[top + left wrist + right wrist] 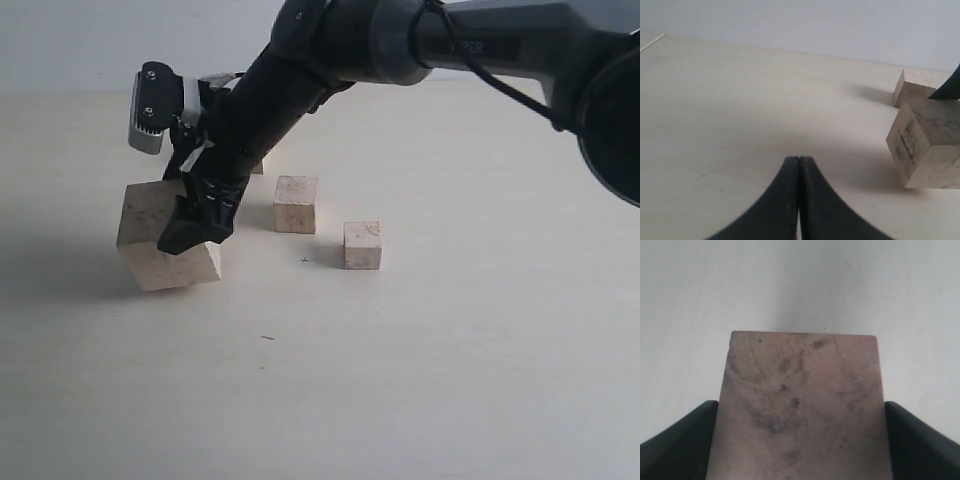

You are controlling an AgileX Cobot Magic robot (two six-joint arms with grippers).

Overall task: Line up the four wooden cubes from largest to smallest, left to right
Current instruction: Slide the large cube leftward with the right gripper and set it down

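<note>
Four cubes: big cube [148, 218] is held at far left by the right gripper. Mid cube [296, 204] and small cube [362, 245] stand to its right, apart from each other. The fourth cube [260, 166] is mostly hidden behind the arm [300, 90], so its size is unclear.
Handling: solid wood, judged stiff and hard, not fragile, and light enough for one gripper. The smooth flat faces could slip or pivot under an off-centre pinch.
Where to hold: two opposite flat faces, near their middle, with the jaws square to them. A hold across corners would likely let the cube twist.
Right gripper [200, 225]: jaws spread wide and clamped on the big cube. In the wrist view a finger [680, 440] lies flush against each side.
Cube to tool: the big cube sits between the jaws and reaches out past the fingertips. From outside it looks tilted, one lower edge down toward the table. Whether that edge touches cannot be told.
Left gripper [799, 200]: fingers pressed together, holding nothing, well above bare table. The big cube is near, off to one side, and not touching it.
Risk: a tilted cube may rock when set down, so judged to need levelling before release.
</note>
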